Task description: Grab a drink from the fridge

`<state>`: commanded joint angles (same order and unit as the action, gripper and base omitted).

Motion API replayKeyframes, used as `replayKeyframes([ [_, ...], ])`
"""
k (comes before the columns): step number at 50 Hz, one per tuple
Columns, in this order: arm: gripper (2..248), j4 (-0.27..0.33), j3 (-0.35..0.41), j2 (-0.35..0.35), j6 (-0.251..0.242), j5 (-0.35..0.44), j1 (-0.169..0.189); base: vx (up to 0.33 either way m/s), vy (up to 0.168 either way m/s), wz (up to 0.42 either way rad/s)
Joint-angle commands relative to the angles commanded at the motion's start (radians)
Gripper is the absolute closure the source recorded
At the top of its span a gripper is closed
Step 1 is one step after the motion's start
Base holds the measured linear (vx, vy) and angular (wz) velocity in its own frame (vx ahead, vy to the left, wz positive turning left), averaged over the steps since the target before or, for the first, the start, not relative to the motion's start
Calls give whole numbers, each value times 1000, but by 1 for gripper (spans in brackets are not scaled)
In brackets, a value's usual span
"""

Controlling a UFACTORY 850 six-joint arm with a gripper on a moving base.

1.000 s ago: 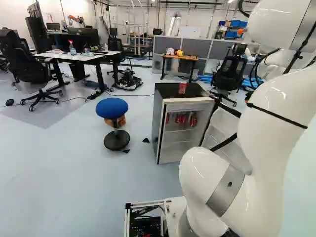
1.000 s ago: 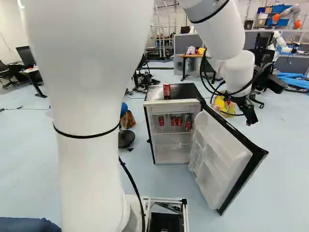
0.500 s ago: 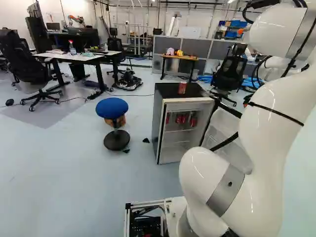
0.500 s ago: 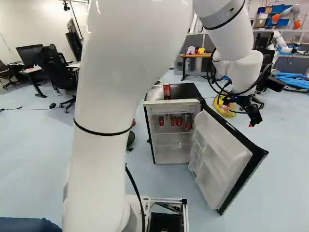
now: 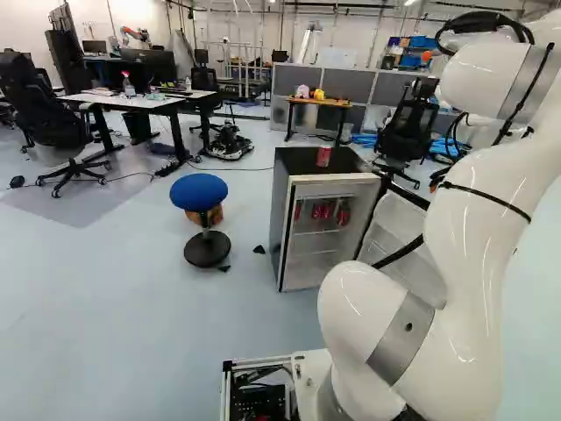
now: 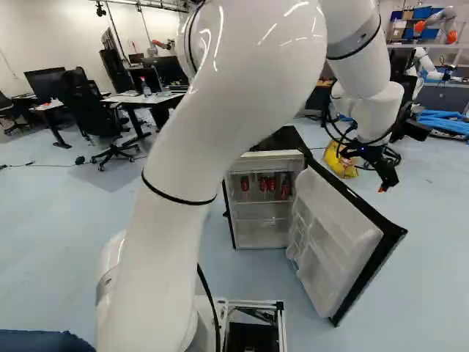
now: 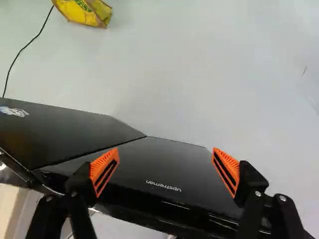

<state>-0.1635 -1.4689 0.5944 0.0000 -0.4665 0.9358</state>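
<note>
My gripper (image 6: 382, 180) hangs above and behind the swung-out fridge door (image 6: 344, 235) in the right base view. In the wrist view the gripper (image 7: 164, 169) stands wide open, nothing between its orange pads; the door's black outer face (image 7: 164, 159) lies beneath it. The small fridge (image 5: 282, 219) stands with its door open. Several red cans (image 6: 264, 184) sit on its upper shelf. One more red can (image 5: 323, 156) stands on the fridge's black top, hidden behind my arm in the right base view.
A blue stool (image 5: 199, 192) stands left of the fridge. A yellow bag (image 6: 341, 163) lies on the floor beyond the door. Office chairs and desks (image 5: 145, 98) stand farther back; another robot (image 6: 432, 66) is at the far right.
My upper arm has swung rightward in the right base view, now covering the can on the fridge top. The gripper has shifted slightly right, mostly earlier in that second. The base and fridge are unmoved.
</note>
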Motion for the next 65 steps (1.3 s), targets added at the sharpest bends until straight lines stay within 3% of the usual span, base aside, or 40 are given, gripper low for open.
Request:
replayKeyframes([
  [30, 3, 0, -19, 63, 0, -36, 0, 0, 0, 0],
  [65, 3, 0, 97, -16, 0, -74, 24, 0, 0, 0],
])
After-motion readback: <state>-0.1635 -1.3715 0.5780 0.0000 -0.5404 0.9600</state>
